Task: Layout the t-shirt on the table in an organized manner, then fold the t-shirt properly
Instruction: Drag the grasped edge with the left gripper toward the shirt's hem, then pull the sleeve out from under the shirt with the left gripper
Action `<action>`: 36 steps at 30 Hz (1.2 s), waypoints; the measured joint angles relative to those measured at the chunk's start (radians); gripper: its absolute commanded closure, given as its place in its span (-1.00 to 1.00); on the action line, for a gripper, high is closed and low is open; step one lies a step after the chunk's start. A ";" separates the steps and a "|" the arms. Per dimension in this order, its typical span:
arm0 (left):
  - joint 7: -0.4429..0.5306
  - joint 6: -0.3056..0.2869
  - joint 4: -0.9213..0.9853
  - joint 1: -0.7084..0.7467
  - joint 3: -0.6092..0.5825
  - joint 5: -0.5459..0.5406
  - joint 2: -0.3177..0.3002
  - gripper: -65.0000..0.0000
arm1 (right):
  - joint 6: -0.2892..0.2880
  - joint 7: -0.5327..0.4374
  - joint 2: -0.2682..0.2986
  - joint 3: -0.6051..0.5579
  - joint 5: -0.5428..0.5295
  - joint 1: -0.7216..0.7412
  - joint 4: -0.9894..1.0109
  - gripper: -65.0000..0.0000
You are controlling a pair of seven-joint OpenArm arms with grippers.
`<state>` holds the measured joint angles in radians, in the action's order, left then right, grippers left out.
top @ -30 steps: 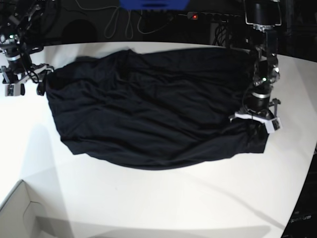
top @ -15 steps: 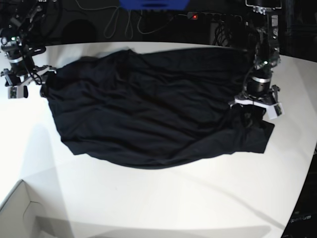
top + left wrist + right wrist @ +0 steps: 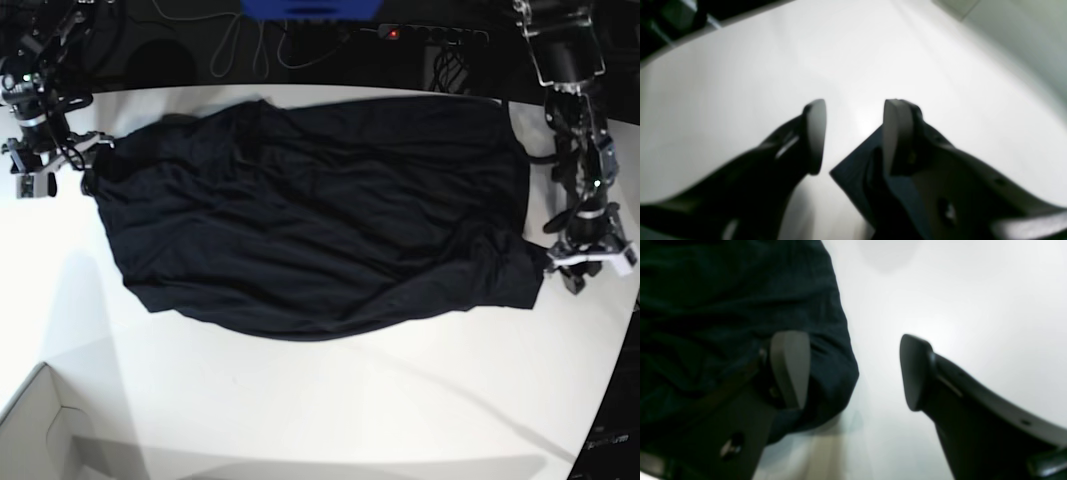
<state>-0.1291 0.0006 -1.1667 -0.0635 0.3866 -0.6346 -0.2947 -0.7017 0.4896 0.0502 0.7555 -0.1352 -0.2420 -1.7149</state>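
The left gripper [image 3: 853, 136] has its jaws apart, holding nothing. The right gripper [image 3: 853, 371] has its jaws wide apart, also holding nothing.

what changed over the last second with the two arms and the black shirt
The left end effector let go of the wrinkly black fabric t-shirt and drew outward off its corner, over the smooth white table; its jaws now stand apart with nothing between them. That corner now lies pulled out further toward that side. The right end effector stayed open at the shirt's other edge, and the rest of the shirt barely moved.
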 measured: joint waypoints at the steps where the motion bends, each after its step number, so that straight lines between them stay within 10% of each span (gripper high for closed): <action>1: 0.002 -0.002 0.045 -0.019 -0.013 -0.001 0.000 0.17 | 0.000 0.005 0.000 0.000 0.000 0.000 0.000 -0.32; 16: 0.065 -0.023 0.279 -0.082 -0.065 0.001 0.003 0.21 | 0.000 0.004 0.000 0.000 0.000 0.000 0.001 -0.32; 23: 0.078 -0.012 0.282 -0.084 -0.155 0.002 -0.003 1.00 | 0.000 0.002 0.000 0.000 0.000 0.017 0.002 -0.32; 36: -0.020 0.005 0.090 -0.122 -0.166 0.000 -0.056 0.99 | 0.000 0.004 0.002 -0.002 0.000 0.020 0.003 -0.32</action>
<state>-0.1490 0.0051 -1.0771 -0.1856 0.2203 -0.6346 -0.3504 -0.7017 0.4934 0.0525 0.7540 -0.1352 -0.2222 -1.7123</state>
